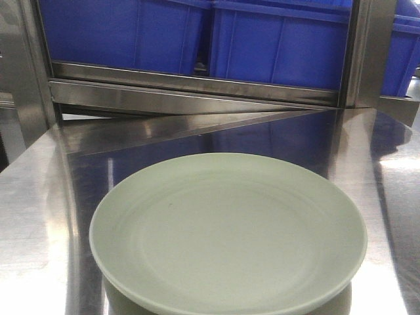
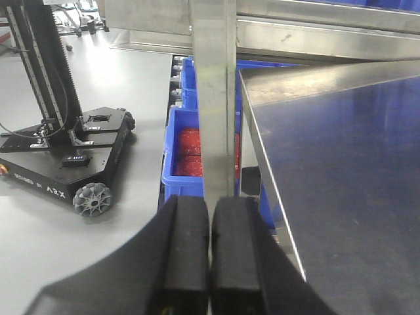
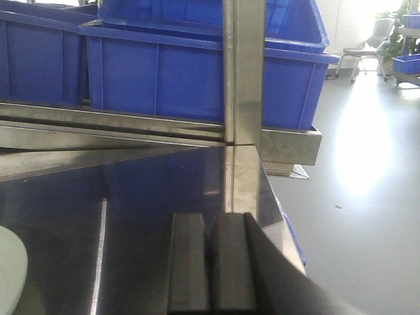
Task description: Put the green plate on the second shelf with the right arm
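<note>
Right tool (image 3: 211,220) (jaws pressed together) low over steel surface (image 3: 131,197), green plate (image 3: 10,275) far left

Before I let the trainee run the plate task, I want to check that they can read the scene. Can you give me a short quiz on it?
1. True or false: the right gripper is holding the green plate.
2. What stands on the rack level behind the plate? A) blue bins B) red buckets C) cardboard boxes
3. Fill in: the left gripper has its jaws ____ (open or shut).

Key
1. False. The plate lies flat on the steel surface, and the right gripper is shut, empty and off to the plate's side.
2. A.
3. Shut. Its pads are pressed together with nothing between them.
</note>
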### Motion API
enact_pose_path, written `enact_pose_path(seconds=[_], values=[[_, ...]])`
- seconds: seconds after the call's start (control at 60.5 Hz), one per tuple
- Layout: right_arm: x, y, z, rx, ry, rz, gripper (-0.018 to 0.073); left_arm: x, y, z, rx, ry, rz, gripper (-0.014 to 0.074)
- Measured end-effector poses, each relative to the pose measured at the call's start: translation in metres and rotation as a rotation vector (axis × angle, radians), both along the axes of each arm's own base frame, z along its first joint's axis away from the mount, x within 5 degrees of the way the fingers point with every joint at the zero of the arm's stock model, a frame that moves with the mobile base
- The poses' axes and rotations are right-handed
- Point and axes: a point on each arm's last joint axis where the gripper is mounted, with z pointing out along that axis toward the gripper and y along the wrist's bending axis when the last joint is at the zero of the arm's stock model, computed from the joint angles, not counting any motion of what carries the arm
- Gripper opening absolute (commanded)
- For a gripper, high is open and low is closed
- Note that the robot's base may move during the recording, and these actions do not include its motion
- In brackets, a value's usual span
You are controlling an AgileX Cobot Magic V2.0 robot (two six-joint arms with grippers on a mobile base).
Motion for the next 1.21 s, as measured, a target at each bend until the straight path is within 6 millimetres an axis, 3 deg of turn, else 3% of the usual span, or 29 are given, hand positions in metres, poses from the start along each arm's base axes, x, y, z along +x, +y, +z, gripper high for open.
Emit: enact_pose_path(seconds=[1.208], values=[[0.0, 0.0002, -0.0014, 0.055, 0.019, 0.004, 0.0055, 0.0, 0.0, 0.0, 0.0, 0.0, 0.0, 0.0124]])
